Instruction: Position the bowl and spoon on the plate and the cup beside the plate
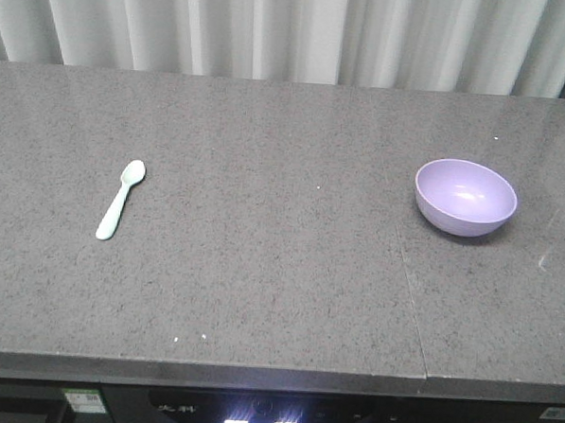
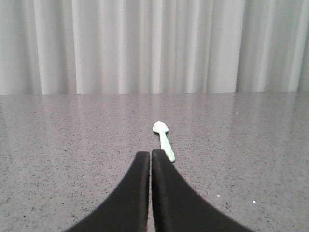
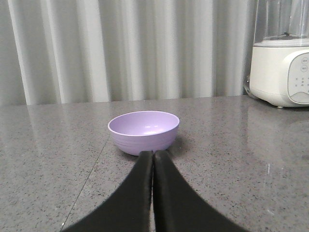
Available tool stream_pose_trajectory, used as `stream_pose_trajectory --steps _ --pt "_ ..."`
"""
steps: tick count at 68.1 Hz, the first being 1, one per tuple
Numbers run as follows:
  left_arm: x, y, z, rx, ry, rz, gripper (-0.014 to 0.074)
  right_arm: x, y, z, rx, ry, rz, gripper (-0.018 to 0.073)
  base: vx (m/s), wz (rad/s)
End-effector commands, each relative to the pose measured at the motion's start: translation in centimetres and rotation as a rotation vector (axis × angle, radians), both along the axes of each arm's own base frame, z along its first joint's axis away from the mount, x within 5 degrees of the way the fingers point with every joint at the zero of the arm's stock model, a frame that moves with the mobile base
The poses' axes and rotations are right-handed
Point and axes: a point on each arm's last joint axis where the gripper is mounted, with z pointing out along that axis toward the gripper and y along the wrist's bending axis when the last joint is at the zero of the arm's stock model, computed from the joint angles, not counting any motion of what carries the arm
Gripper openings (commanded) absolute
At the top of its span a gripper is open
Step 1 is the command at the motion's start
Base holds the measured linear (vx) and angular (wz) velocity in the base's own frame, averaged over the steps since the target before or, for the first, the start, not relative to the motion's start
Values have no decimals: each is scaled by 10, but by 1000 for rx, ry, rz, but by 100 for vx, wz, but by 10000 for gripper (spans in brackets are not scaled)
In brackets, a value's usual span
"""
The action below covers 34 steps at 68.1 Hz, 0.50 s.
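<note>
Fingers closed flat together on both sides, holding nothing. Now the left gripper (image 2: 150,153) sits well short of the spoon (image 1: 120,199), lying at the countertop's (image 1: 278,297) left, head pointing far; the right gripper (image 3: 153,153) sits well short of the bowl (image 1: 465,195), upright at right.

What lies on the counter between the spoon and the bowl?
Nothing: only bare grey counter separates the spoon and bowl, as the front view shows.

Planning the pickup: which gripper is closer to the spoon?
Left. The left gripper is well short of the spoon; the right gripper faces the bowl, spoon out of view.
</note>
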Motion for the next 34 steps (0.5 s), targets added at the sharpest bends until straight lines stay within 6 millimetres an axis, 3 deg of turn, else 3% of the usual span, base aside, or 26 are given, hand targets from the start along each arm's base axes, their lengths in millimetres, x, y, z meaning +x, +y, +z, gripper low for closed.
stream_pose_trajectory --steps 1,34 --pt "-3 0 14 -14 -107 1 -6 -1 0 5 -14 -74 -8 -11 13 -1" --pt "-3 0 14 -14 -107 1 -6 -1 0 5 -14 -75 -8 -11 9 -1"
